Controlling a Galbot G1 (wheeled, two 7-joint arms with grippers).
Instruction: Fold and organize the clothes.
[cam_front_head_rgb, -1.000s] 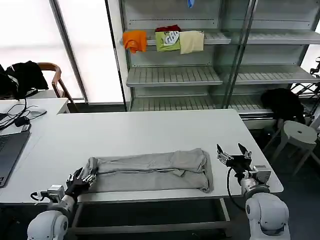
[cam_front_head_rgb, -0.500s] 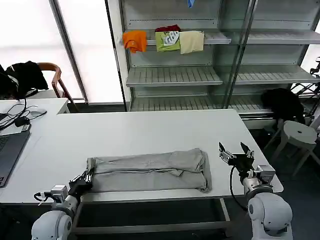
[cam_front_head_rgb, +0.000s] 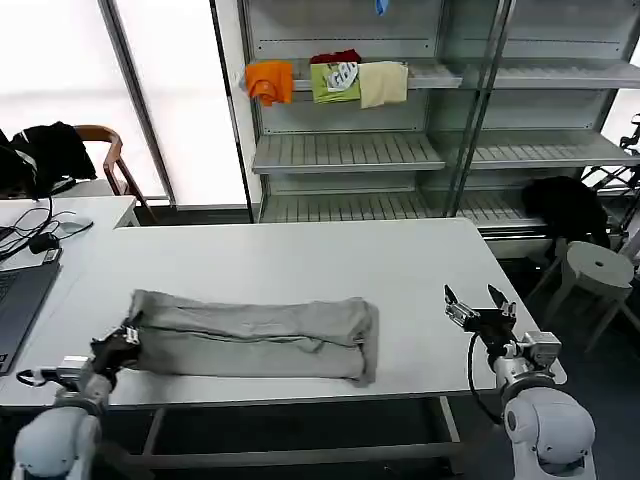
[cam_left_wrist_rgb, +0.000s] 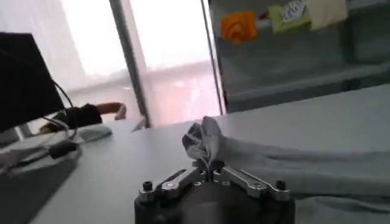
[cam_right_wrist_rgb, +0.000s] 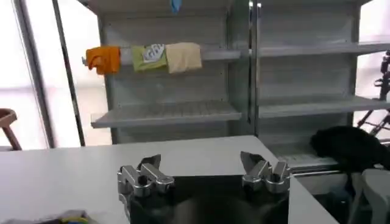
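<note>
A light grey shirt (cam_front_head_rgb: 250, 335) lies folded into a long band across the front of the white table (cam_front_head_rgb: 300, 265). My left gripper (cam_front_head_rgb: 128, 335) is at the band's left end, near the table's front edge, shut on a bunched corner of the cloth. In the left wrist view the pinched cloth (cam_left_wrist_rgb: 204, 143) rises from between the closed fingers of the left gripper (cam_left_wrist_rgb: 210, 170), and the band stretches away behind it. My right gripper (cam_front_head_rgb: 478, 305) hovers open over the table's right front corner, well clear of the shirt's right end. The right wrist view shows its fingers (cam_right_wrist_rgb: 146, 170) spread with nothing between them.
A laptop (cam_front_head_rgb: 15, 300) and cables sit on the table's far left. Behind stands metal shelving (cam_front_head_rgb: 400, 150) with orange, green and cream folded garments (cam_front_head_rgb: 330, 80). A chair with black cloth (cam_front_head_rgb: 50, 150) is at back left. A stool (cam_front_head_rgb: 595, 265) and black bundle (cam_front_head_rgb: 565, 205) are at right.
The left gripper has pulled leftwards along the front edge with the shirt's end in it, and the whole band has slid left. The right gripper has drifted slightly right, staying open.
</note>
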